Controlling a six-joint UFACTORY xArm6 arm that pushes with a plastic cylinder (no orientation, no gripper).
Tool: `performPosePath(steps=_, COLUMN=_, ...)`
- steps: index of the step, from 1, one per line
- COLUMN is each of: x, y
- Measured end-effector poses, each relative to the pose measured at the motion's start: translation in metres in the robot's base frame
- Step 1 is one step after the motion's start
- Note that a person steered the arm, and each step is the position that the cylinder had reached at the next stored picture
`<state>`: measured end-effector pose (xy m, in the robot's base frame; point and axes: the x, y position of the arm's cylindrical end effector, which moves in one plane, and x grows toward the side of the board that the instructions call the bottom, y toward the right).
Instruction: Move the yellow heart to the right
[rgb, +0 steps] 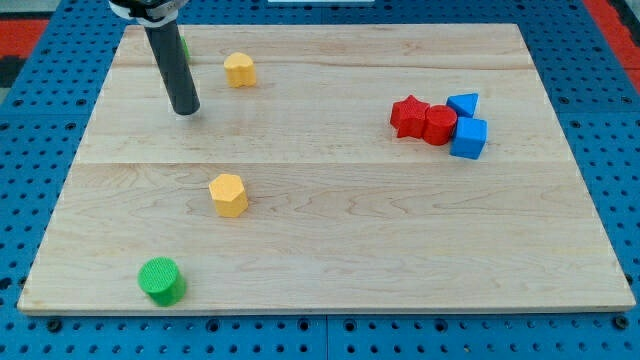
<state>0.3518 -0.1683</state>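
The yellow heart (239, 69) lies near the view's top left of the wooden board (330, 230). My tip (185, 109) rests on the board to the left of the heart and a little below it, apart from it by about one block's width. The dark rod rises from the tip toward the view's top left. A second yellow block, a hexagon (228, 194), lies lower, near the middle left.
A green block (185, 46) shows partly behind the rod at the top left. A green cylinder (160, 280) sits at the bottom left. At the right, a red star (407, 114), a red cylinder (439, 124), a blue triangle (463, 103) and a blue cube (468, 138) cluster together.
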Motion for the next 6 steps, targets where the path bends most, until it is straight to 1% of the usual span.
performPosePath(steps=1, x=-0.010, y=0.004)
performPosePath(steps=2, x=-0.066, y=0.019)
performPosePath(steps=3, x=-0.066, y=0.055)
performPosePath(steps=4, x=-0.052, y=0.107)
performPosePath(steps=5, x=-0.053, y=0.116)
performPosePath(steps=6, x=-0.044, y=0.085)
